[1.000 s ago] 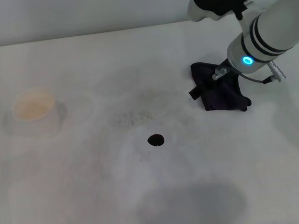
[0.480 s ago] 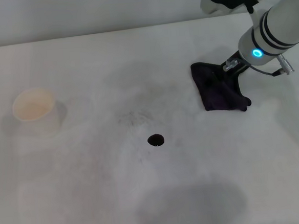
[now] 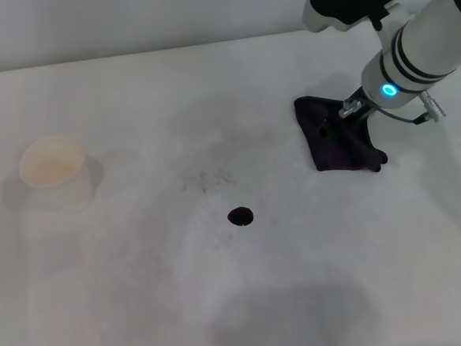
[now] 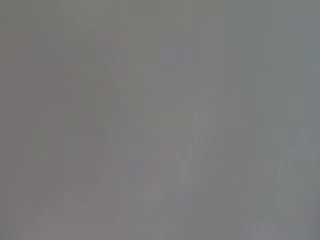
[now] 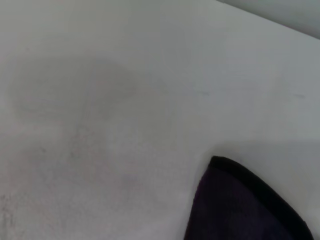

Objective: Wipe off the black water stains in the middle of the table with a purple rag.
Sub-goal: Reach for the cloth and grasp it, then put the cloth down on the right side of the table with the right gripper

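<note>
The right gripper (image 3: 344,119) – its grip impossible to tell – sits over the purple rag (image 3: 337,138), soft, light cloth best pinched at its bunched middle.

The right end effector (image 3: 339,120) sits over the purple rag (image 3: 337,138); its finger state is not discernible against the dark cloth. The right arm is cut off by the head view's edge. In the right wrist view the rag is cropped at the frame edge. The left wrist view is uniformly blurred.
</note>
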You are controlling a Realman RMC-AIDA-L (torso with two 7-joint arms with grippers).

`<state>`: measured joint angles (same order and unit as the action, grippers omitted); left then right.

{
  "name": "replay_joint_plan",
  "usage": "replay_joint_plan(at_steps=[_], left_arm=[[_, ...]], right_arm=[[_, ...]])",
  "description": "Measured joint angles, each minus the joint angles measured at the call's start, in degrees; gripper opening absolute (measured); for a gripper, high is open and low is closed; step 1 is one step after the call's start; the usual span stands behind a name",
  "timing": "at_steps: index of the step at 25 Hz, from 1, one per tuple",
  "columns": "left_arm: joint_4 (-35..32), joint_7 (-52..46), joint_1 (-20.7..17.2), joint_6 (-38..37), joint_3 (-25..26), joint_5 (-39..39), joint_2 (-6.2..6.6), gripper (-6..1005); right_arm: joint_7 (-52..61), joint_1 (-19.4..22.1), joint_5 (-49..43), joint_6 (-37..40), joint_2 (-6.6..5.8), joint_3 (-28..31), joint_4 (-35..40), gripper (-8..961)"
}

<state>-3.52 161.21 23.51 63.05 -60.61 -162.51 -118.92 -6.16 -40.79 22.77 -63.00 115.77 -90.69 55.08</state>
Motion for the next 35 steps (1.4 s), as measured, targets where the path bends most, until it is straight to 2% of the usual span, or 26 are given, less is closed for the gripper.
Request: replay_joint_plan(at_steps=[4, 9, 25, 33, 35], left_arm=[[0.00, 0.01, -0.19, 0.04, 0.13, -0.01, 0.00, 887], [0.00, 0.04, -0.32, 0.22, 0.20, 0.00, 0.00, 887], [0.00, 0.07, -0.84, 0.55, -0.04, 0.07, -0.21, 888], [0.00, 0.07, -0.92, 0.76, -0.03, 0.09, -0.29, 888], [0.00, 0.07, -0.92, 0.77, -0.03, 0.09, -0.28, 887]], right_arm=[[0.00, -0.75, 0.33, 0.19, -0.01, 0.25, -2.50, 505], [0.03, -1.28, 1.49, 0.32, -0.19, 0.25, -4.69, 496], [-0.14, -1.48, 1.63, 0.07, -0.13, 0.31, -5.43, 367], [-1.16, -1.00, 3.01, -0.55, -0.22, 0.34, -3.47, 164], [-2.61, -0.76, 4.64, -0.66, -0.27, 0.34, -2.23, 150]])
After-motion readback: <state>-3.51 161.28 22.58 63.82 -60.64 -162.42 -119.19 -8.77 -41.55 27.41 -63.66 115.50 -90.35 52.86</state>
